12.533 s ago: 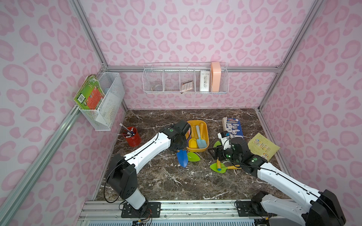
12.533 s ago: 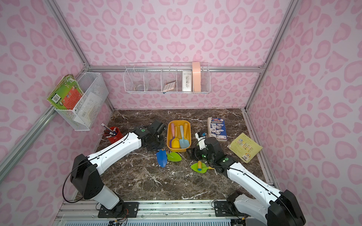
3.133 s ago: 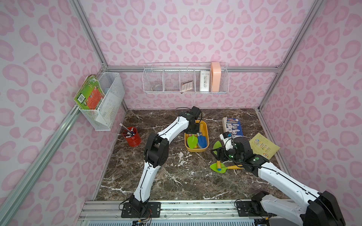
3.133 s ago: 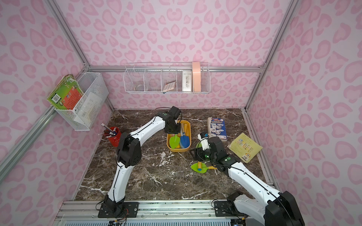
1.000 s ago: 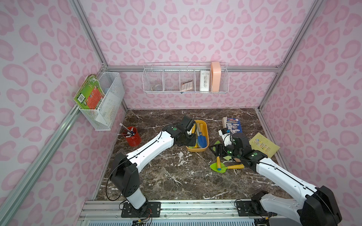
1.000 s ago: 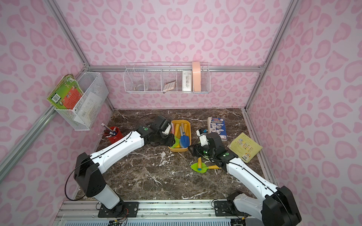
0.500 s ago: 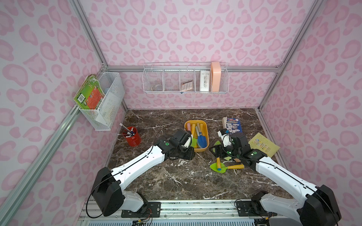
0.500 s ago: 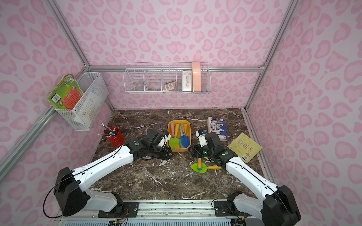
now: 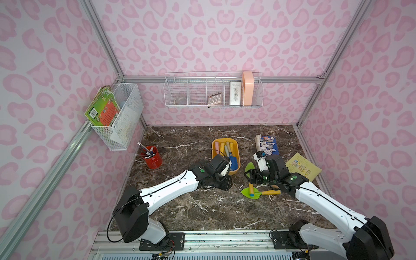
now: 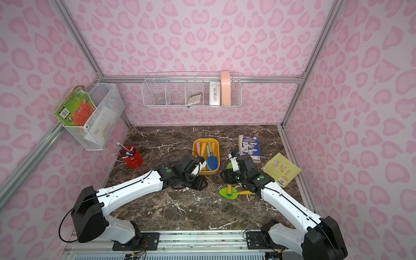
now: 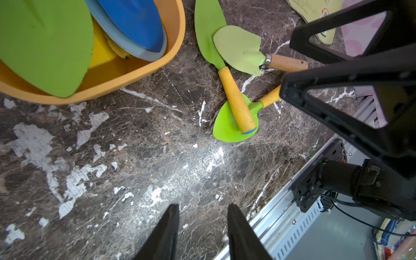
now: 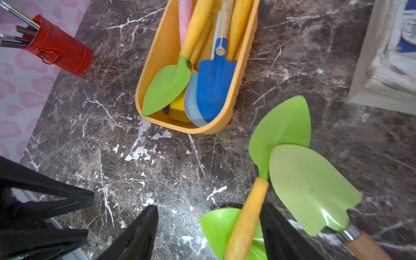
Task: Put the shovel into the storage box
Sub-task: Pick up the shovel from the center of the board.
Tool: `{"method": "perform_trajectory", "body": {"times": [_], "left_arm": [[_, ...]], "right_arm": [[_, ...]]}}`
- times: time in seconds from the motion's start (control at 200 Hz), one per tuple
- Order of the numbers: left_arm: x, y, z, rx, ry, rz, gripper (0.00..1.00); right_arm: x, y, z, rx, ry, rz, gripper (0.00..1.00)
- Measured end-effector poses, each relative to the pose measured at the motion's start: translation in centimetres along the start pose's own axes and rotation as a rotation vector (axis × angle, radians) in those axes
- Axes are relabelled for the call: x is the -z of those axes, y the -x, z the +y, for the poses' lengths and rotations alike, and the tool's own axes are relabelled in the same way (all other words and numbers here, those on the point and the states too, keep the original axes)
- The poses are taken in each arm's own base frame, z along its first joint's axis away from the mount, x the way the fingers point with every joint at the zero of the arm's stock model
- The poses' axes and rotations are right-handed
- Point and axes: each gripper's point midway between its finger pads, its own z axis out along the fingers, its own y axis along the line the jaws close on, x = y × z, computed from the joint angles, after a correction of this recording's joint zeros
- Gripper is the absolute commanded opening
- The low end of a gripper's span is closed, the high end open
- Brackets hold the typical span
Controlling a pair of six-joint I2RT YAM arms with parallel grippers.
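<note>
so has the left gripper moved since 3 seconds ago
yes, the left gripper has pulled back from the far end of the storage box to past its near end

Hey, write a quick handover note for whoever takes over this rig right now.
Left gripper: open, empty, over bare table by the storage box.
Right gripper: open, well above the yellow handle of the pointed green shovel, not clamped.
Done: blue shovel, green leaf shovel and others lie in the box.
Left: pointed green shovel, pale green shovel, third green shovel under that handle, all on the table.
</note>
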Motion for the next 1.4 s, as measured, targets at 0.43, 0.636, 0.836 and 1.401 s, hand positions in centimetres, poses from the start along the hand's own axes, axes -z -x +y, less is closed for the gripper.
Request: {"method": "perform_trajectory", "body": {"times": [0.43,0.636,0.836,1.401], "left_arm": [[-0.6,-0.1,-0.1,-0.017,0.015,-0.009,0.41],[-1.1,-0.1,0.2,-0.013,0.028,-0.002,0.40],[-1.2,-0.1,0.4,-0.013,0.039,-0.005,0.40],[-0.9,-0.5,0.9,-0.009,0.056,-0.013,0.40]], "right_arm": [[-2.0,-3.8,-3.4,-0.093,-0.112,0.164,0.67],[-2.3,-4.8,-3.2,-0.105,-0.106,0.207,0.64],[-2.7,-6.4,-3.0,-0.107,-0.110,0.264,0.62],[-4.2,-9.2,-3.6,-0.127,-0.154,0.371,0.55]]}}
